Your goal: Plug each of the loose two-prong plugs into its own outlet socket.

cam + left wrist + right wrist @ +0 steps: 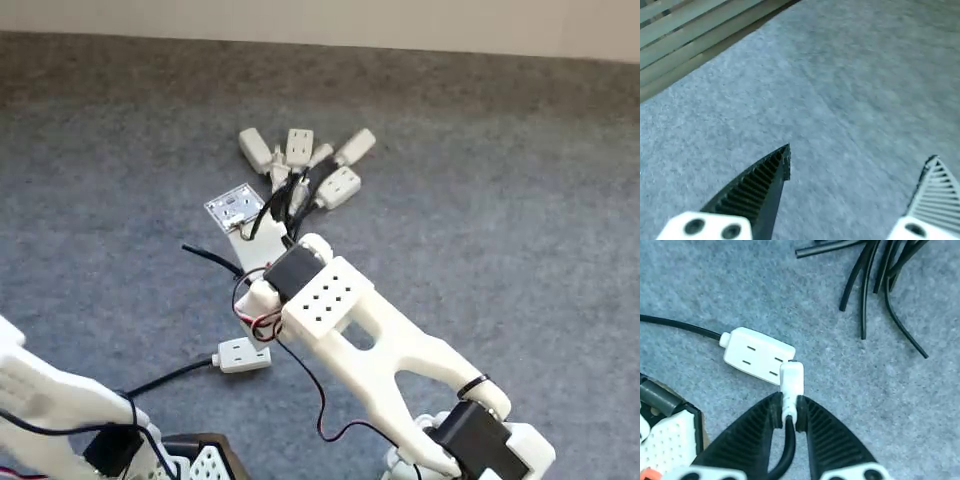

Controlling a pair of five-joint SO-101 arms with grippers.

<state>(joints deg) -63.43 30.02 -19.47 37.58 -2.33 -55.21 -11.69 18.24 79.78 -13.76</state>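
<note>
My right fingers (788, 402) are clamped tight on a white plug (791, 380). They grip its rear end, where the black cord (785, 450) leaves it. The plug's nose is above one end of a white socket (758, 355) that lies flat on the grey counter (920, 405) with its slots facing up. The prongs are not in.

The socket sits in the near half of the counter, about the middle and just left of my right arm (380, 350). Its own black lead (165, 378) runs off left toward my left arm (60, 400).

At the far centre lies a cluster (300, 160) of more white sockets and plugs, touching one another, their black cords trailing toward the near side. Just near-left of the cluster is a small shiny plate (232, 208).

My left fingers (860, 155), one black and one white, are spread wide and hold nothing, above bare counter.
</note>
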